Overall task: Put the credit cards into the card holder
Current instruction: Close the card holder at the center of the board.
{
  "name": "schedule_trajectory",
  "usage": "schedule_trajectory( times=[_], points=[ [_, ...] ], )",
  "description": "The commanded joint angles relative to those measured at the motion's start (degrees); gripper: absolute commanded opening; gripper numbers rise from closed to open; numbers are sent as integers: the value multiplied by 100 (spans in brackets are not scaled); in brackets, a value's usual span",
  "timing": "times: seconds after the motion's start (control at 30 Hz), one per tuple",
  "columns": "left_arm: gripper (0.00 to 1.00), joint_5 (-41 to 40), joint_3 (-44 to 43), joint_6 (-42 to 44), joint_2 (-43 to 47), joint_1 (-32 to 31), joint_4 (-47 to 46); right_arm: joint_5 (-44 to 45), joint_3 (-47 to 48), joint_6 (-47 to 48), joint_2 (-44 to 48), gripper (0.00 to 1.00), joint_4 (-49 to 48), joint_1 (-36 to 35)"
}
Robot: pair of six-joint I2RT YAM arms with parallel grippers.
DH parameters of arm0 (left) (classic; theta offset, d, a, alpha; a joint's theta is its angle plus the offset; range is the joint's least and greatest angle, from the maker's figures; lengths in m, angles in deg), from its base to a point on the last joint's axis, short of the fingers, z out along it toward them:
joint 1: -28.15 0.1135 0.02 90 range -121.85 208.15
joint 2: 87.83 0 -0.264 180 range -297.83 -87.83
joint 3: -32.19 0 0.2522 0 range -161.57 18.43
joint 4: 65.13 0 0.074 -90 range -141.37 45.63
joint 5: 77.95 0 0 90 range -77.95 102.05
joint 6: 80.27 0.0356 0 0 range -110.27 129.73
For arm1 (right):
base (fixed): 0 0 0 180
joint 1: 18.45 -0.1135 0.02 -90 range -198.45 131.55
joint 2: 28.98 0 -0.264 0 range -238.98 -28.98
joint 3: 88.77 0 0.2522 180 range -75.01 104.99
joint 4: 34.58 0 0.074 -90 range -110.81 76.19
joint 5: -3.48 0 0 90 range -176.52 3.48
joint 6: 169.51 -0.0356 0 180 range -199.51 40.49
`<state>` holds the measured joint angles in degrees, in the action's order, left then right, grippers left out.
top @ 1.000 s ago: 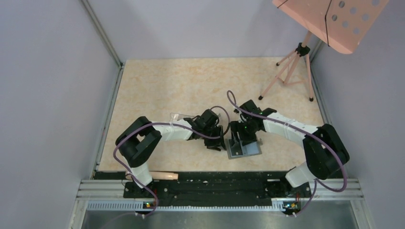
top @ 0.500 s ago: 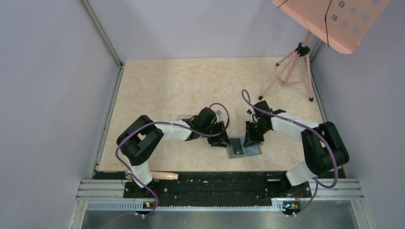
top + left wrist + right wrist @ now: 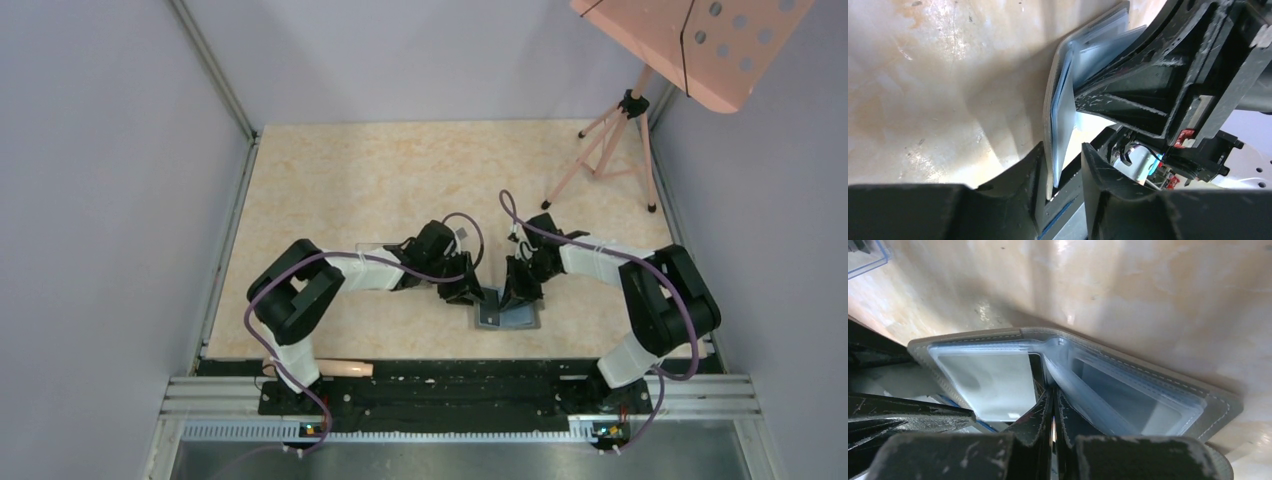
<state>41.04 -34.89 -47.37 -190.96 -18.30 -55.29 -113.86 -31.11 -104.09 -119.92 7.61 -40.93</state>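
The card holder [image 3: 510, 314] is a gray wallet lying open on the table, blue-gray inside. In the left wrist view its left flap [image 3: 1050, 120] stands up between the fingers of my left gripper [image 3: 1063, 150]. The flap rests against one finger, with a gap to the other. My left gripper [image 3: 472, 292] sits at the wallet's left edge. My right gripper [image 3: 1053, 392] is shut, its tips pressed into the wallet's fold [image 3: 1045, 352] between the two clear pockets. My right gripper [image 3: 518, 292] is over the wallet's middle. A dark credit card lies in the wallet's left pocket.
A clear plastic box [image 3: 385, 245] lies behind my left forearm, and its corner [image 3: 863, 257] shows in the right wrist view. A pink tripod [image 3: 600, 150] stands at the back right under a pink perforated board [image 3: 690, 40]. A wooden stick [image 3: 335, 368] lies at the near edge.
My right gripper has shut and come down onto the wallet's fold. My left gripper has moved right to the wallet's left edge and narrowed. The wallet has shifted slightly left.
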Motion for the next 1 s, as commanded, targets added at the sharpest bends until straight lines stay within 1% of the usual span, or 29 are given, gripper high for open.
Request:
schedule_trajectory(
  times=[0.0,0.03,0.1,0.13,0.17,0.3,0.43,0.5,0.6,0.77,0.83,0.9,0.97],
  points=[
    [30,-81,-495,239,40,-13,626,145,-51,-165,-217,1,-362,-381],
    [24,-180,-594,342,20,-17,903,141,-8,-192,-200,1,-368,-445],
    [7,-402,-801,566,-14,-15,1486,215,68,-212,-131,3,-323,-541],
    [1,-538,-871,670,7,-13,1721,338,132,-180,-81,5,-248,-602],
    [0,-683,-915,750,57,-13,1957,542,196,-130,-25,7,-133,-652],
    [0,-1372,-1163,1162,284,-13,2992,1071,377,91,173,13,255,-677],
    [0,-2095,-1748,1548,312,-27,4376,1502,480,272,227,15,527,-674],
    [0,-2384,-2019,1675,315,-29,4888,1565,504,297,225,16,558,-670],
    [0,-2685,-2419,1792,227,-45,5476,1412,546,329,221,16,515,-674],
    [0,-2805,-3093,1960,-239,-166,6119,693,528,234,399,17,172,-670],
    [0,-2710,-3291,2008,-520,-219,6206,635,536,159,491,17,125,-665],
    [4,-2469,-3436,2010,-705,-267,6165,653,541,110,556,17,120,-649],
    [15,-2230,-3490,1992,-773,-303,5991,645,513,102,621,17,127,-602]
  ],
)
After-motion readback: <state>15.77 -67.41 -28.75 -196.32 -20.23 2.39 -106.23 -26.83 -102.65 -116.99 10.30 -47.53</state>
